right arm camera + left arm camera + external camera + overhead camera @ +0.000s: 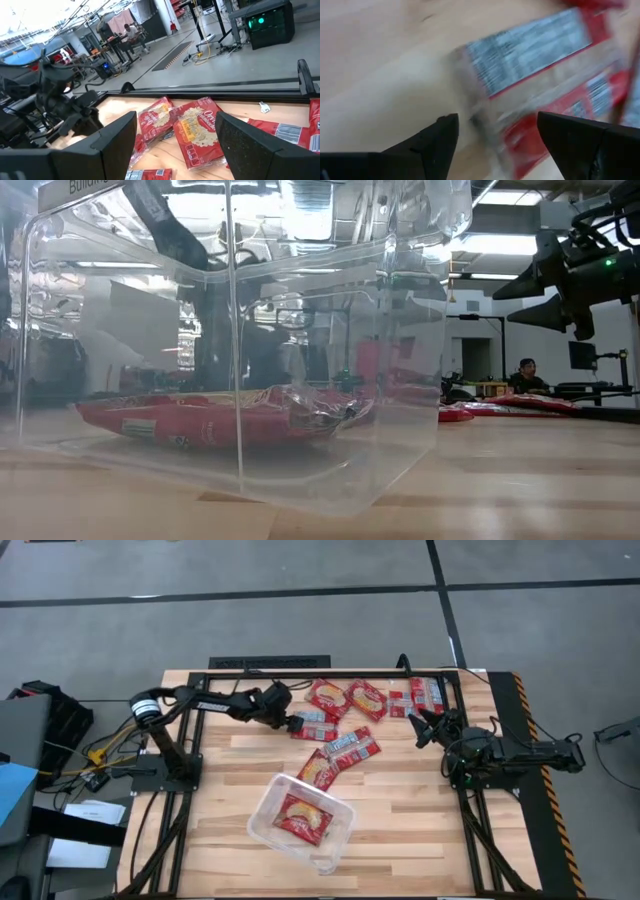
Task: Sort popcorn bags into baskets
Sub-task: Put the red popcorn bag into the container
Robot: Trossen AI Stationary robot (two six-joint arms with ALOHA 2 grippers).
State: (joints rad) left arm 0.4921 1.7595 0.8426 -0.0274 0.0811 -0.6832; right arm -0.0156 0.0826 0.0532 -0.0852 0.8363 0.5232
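Several red popcorn bags lie on the wooden table: a row at the far side (365,700), two in the middle (350,747), and one (318,770) at the clear tub's far rim. The tub (262,805) stands near the front and holds one bag (303,818), which lies flat on its floor (200,420). My left gripper (293,723) is open. Its fingers stand on either side of the left end of a bag (530,50) that lies printed panel up (318,726). My right gripper (422,726) is open and empty, above the table to the right of the bags (545,295).
A black frame (330,668) runs along the table's far edge and both sides. The tub's clear wall (330,380) fills the low view. People sit at desks in the room beyond (132,32). Bare wood lies to the left and right of the tub.
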